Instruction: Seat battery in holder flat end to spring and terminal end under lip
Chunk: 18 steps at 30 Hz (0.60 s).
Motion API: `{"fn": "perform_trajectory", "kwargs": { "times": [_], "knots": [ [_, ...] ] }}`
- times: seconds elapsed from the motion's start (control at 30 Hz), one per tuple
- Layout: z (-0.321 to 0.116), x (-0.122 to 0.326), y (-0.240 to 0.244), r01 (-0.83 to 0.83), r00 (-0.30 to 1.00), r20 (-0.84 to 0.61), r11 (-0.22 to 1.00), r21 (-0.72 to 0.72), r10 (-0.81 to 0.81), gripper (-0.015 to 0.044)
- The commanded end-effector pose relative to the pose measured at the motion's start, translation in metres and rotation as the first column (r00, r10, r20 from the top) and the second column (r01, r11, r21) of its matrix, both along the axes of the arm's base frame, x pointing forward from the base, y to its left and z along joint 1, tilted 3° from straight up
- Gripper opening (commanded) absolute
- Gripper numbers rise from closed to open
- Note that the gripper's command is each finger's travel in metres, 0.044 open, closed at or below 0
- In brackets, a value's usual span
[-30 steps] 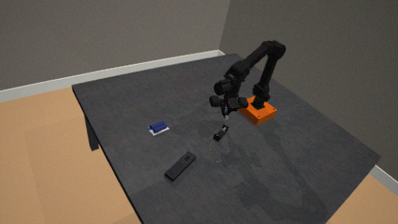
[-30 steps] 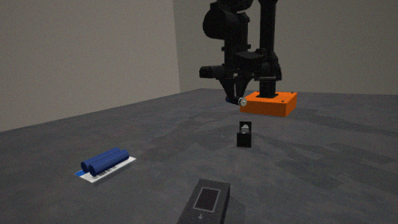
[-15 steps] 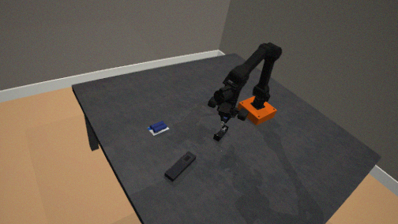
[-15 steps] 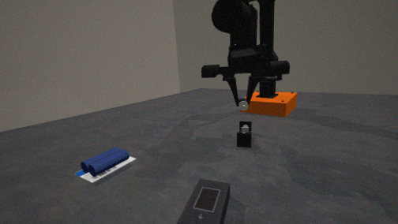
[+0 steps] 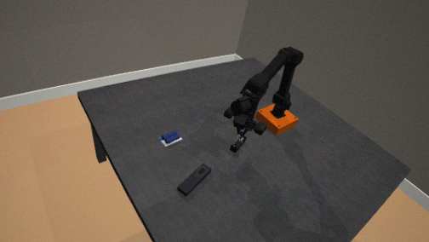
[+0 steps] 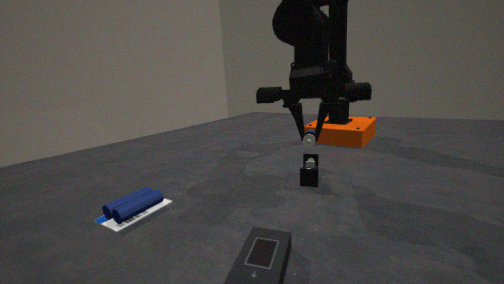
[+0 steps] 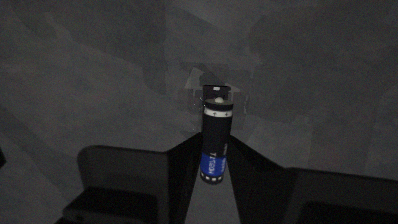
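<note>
The gripper [image 5: 241, 129] [image 6: 309, 137] [image 7: 214, 138] is nearly closed, pinching the battery [image 5: 243, 131] [image 6: 309, 140] [image 7: 217, 130], terminal end at 12 o'clock in the wrist view, long axis roughly 12 to 6. The holder [image 5: 234, 148] [image 6: 309, 177] [image 7: 216, 90] lies below, peeping out at 12. From above, farther out: two blue cells [image 5: 171, 136] [image 6: 137, 202] at 9, one dark box [image 5: 194, 180] [image 6: 262, 252] between 7 and 8. One battery held, one holder

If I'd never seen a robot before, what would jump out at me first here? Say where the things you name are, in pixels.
Probably the bright orange base [image 5: 272, 126] [image 6: 340, 136] under the tall black arm. Next, the arm's gripper [image 5: 239, 135] [image 6: 309, 136] [image 7: 214, 138], holding a battery [image 6: 309, 140] [image 7: 216, 132] above a small black holder [image 5: 234, 148] [image 6: 309, 177] [image 7: 209, 89]. Then two blue cylinders [image 5: 171, 136] [image 6: 137, 205], side by side on a white card.
</note>
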State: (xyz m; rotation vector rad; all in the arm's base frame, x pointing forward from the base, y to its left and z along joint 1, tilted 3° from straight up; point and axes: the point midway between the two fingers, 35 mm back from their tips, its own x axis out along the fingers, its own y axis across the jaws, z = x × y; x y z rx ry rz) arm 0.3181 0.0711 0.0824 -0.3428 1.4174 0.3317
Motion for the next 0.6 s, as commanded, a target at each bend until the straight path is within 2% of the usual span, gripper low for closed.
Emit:
{"fn": "perform_trajectory", "kwargs": {
  "times": [0.0,0.57],
  "knots": [
    [-0.008,0.001,0.001,-0.001,0.999,0.041,1.0,0.023,0.0,0.0069],
    [-0.032,0.005,0.002,-0.021,0.981,0.195,0.995,0.096,0.002,0.0069]
  ]
}}
